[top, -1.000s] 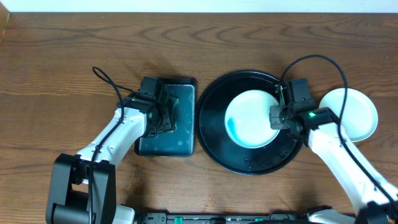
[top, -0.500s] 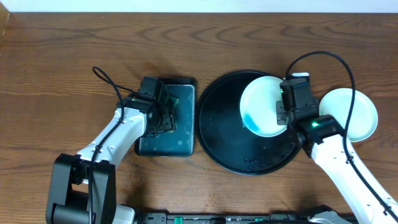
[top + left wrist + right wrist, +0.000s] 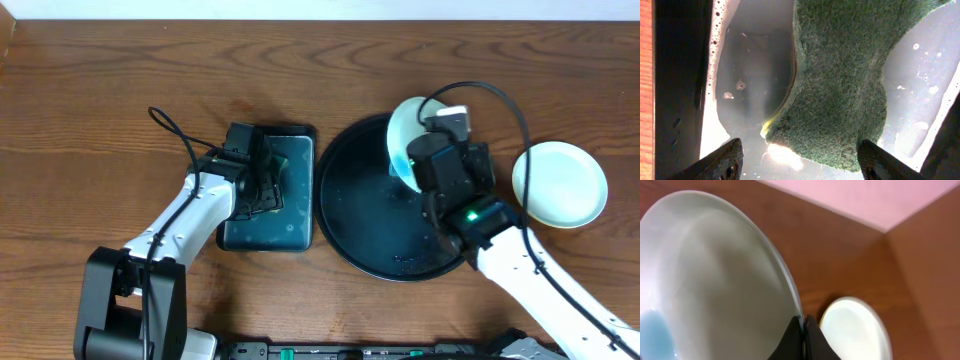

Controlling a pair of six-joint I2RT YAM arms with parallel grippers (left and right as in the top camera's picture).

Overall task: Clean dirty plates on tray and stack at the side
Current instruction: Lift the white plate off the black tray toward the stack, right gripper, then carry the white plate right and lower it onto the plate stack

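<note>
My right gripper (image 3: 424, 148) (image 3: 802, 326) is shut on the rim of a pale plate (image 3: 403, 135) (image 3: 715, 280). It holds the plate tilted on edge above the back of the black tray (image 3: 360, 215). Teal marks show low on the plate's face (image 3: 654, 332). A second pale plate (image 3: 560, 183) (image 3: 855, 330) lies flat on the table to the right of the tray. A third plate is not in view. My left gripper (image 3: 266, 186) (image 3: 802, 162) is open just above a green sponge (image 3: 840, 80).
The sponge lies in a small rectangular teal tray (image 3: 292, 232) holding soapy water, left of the black tray. The table's back edge and a pale wall run along the top of the overhead view.
My right gripper has lifted the plate off the black tray, carried it toward the back and tipped it up on edge. The left arm has not moved.
</note>
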